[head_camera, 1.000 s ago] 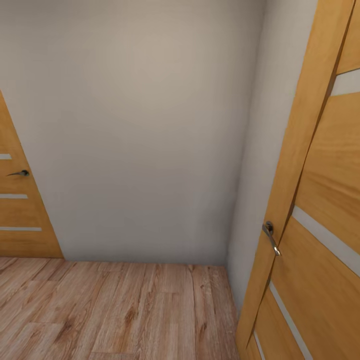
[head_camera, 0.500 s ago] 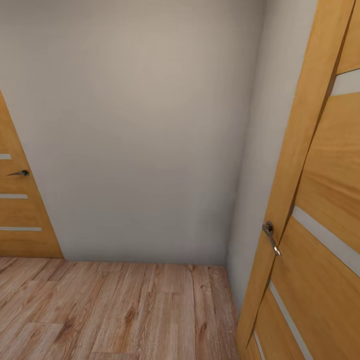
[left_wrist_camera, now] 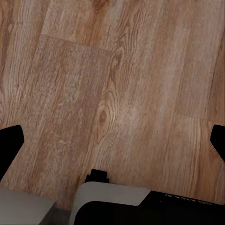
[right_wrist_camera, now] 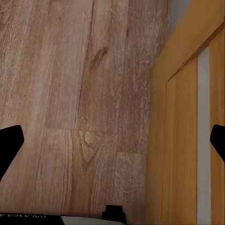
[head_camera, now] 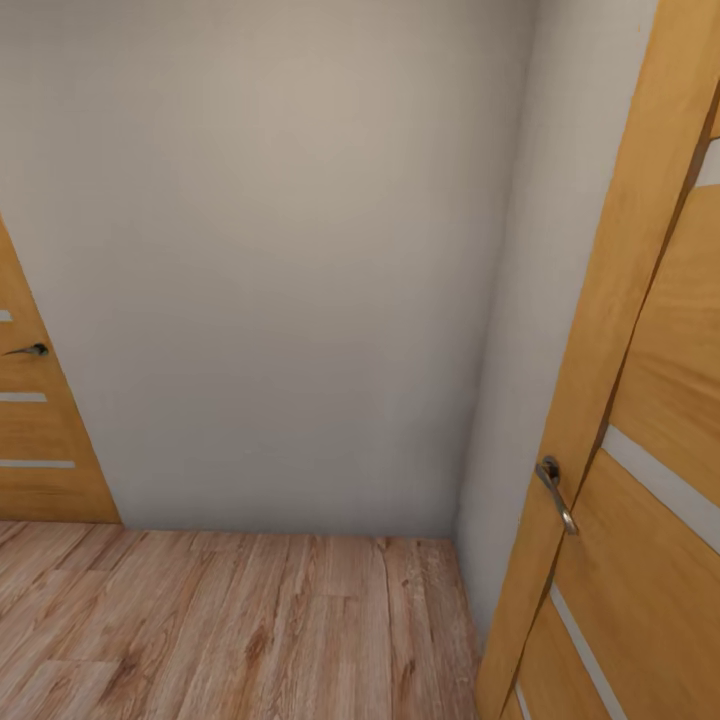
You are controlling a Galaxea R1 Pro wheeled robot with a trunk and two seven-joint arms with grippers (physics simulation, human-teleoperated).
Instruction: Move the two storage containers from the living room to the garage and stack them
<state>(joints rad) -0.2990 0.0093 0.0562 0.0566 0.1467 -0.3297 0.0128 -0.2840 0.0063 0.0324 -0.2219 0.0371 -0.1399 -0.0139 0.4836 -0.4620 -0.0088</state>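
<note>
Currently in transit, no bins in front of me, so can't say where the two storage containers sit rn.

Landmark = the corner of the grey wall (head_camera: pixel 300 260), going L to R from head cam:
- far L of the corner: wooden door (head_camera: pixel 35 430) w/ dark lever handle (head_camera: pixel 30 350), looks shut.
- below the wall: light wood plank floor (head_camera: pixel 250 630), so I judge this is not the garage yet.
- R of the corner: second wooden door (head_camera: pixel 640 450), angled toward me, metal handle (head_camera: pixel 558 492) near its edge. Close on my right side.

Left gripper (left_wrist_camera: pixel 112 140): fingers (left_wrist_camera: pixel 10 143) spread wide, tips at both frame edges, nothing between them, only floor planks underneath. Right gripper (right_wrist_camera: pixel 112 140): same, wide apart and holding nothing; the R door's edge is just beside it.

Handling guess from the task alone: thin-walled open bins, prob light but flexy, walls will bow if pinched hard mid-span. Plan = take hold at the rim near a corner where it's stiffest, or one hand on each short end. Plain plastic could be slippery, so keep it level. Stacking needs the upper one square to the lower.

Risk: clipping the R door w/ my right arm.
</note>
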